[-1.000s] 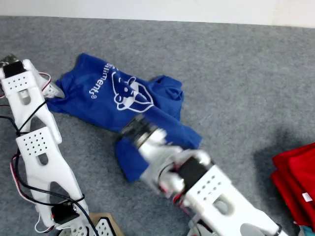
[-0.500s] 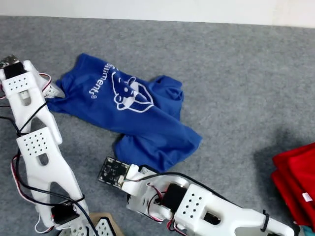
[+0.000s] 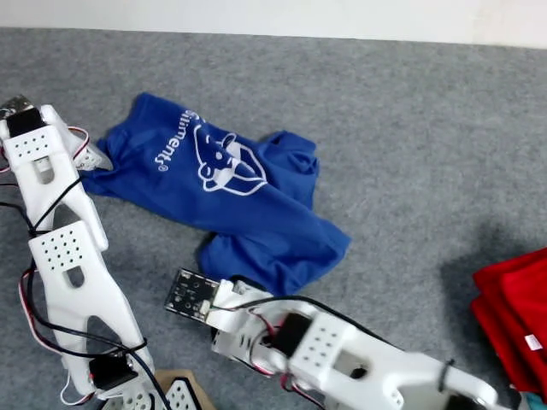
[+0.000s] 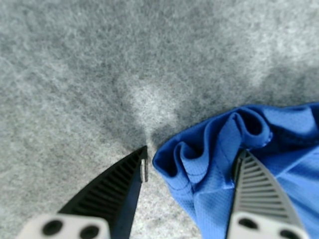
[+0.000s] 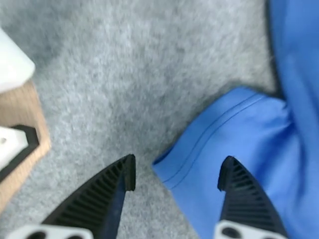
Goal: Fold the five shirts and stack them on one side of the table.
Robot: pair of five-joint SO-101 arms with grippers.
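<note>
Since a second ago the right arm (image 3: pixel 342 359) has drawn back off the blue shirt (image 3: pixel 231 196), uncovering the hem it had lain across, and in the last half second it has slid a little toward 10 o'clock; the left arm (image 3: pixel 60 256) and the shirt have not shifted. Seen from above, the blue shirt lies crumpled, white print facing up, on the grey table (image 3: pixel 410 128), stretching from about 10 o'clock down to the centre. The left arm runs along the 9 o'clock edge, and the left gripper (image 3: pixel 90 156) sits at the shirt's 9 o'clock tip. In the left wrist view the left gripper (image 4: pixel 193 153) is spread wide, its jaws straddling a bunched fold of the blue shirt (image 4: pixel 209 164), possibly a sleeve end, without pinching it. The right arm comes in from 5 o'clock to just below the shirt's lower edge. In the right wrist view the right gripper (image 5: pixel 178 162) is likewise released, a stitched corner of the blue shirt (image 5: pixel 249 124) lying flat between its jaws, and a wooden board (image 5: pixel 20 149) sits just beside it. A pile of red shirts (image 3: pixel 513 316) rests at the 4 o'clock edge, well apart from the blue one.
</note>
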